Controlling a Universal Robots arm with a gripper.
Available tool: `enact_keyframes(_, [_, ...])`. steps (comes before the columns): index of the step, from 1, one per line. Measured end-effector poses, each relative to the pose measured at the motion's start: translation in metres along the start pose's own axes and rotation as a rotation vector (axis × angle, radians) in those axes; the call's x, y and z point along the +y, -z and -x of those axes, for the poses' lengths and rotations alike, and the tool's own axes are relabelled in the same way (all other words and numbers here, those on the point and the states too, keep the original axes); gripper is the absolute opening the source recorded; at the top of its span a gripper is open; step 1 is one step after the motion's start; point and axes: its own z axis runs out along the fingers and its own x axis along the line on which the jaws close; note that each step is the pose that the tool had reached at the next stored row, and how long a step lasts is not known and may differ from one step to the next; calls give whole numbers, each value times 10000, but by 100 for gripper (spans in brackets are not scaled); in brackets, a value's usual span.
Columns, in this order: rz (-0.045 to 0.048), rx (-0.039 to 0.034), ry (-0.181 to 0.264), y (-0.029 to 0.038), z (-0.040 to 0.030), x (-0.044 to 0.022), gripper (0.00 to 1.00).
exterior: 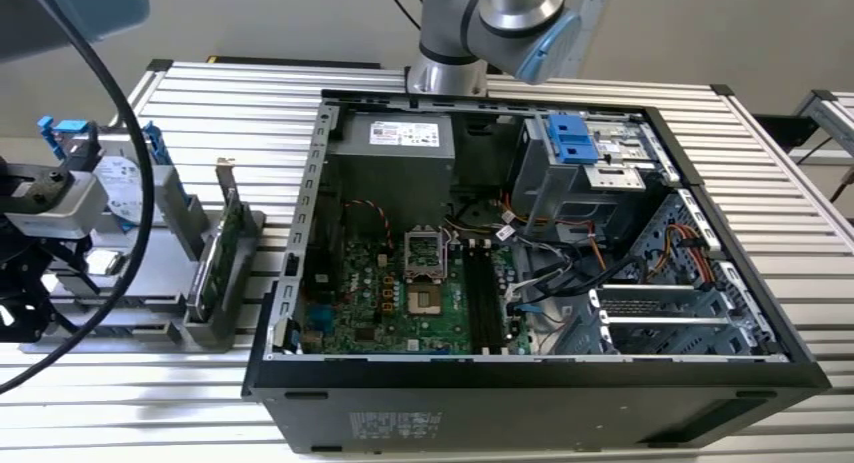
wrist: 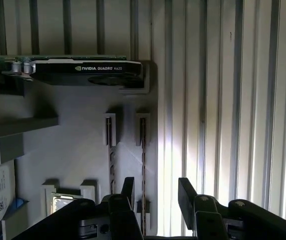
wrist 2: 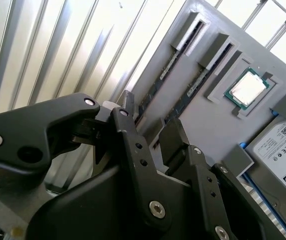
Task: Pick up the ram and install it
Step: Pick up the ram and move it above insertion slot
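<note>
Two ram sticks stand on edge in slots of a grey holder (wrist: 77,145). In both wrist views my gripper (wrist: 157,192) (wrist 2: 150,122) hangs open over one end of the holder, with nothing between its black fingers (wrist: 127,189). The ram stick nearest the holder's edge (wrist: 143,160) (wrist 2: 165,70) runs in line with the gap between the fingers. The other ram stick (wrist: 111,155) (wrist 2: 195,85) lies just outside that gap. In the exterior view the holder (exterior: 174,283) stands at the left, beside the open computer case (exterior: 534,233).
The holder also carries a green card with a black cooler (wrist: 87,70) (exterior: 220,243), a processor chip (wrist 2: 248,89) (wrist: 65,204) and a silver hard drive with blue rails (wrist 2: 278,150) (exterior: 120,183). The table (exterior: 747,183) is ribbed aluminium. Cables hang at the exterior view's left.
</note>
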Motion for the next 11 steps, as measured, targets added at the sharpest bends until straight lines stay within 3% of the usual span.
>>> enact_keyframes(11, [-2,0,0,-24,-1,0,100])
